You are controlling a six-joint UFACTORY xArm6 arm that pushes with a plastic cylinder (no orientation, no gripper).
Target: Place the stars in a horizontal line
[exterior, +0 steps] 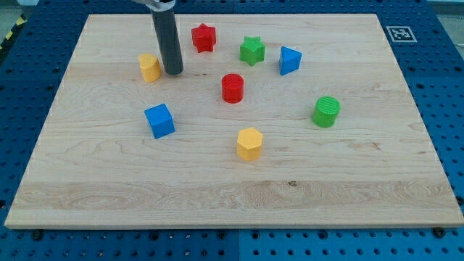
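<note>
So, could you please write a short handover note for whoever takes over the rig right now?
My tip rests on the board just to the view's right of the yellow block, left of the stars.
Red star and green star sit near the view's top, side by side with a gap; the green star lies slightly lower.
Done: the stars are roughly in a row.
Left: level them, probably by nudging one star up or down.
</note>
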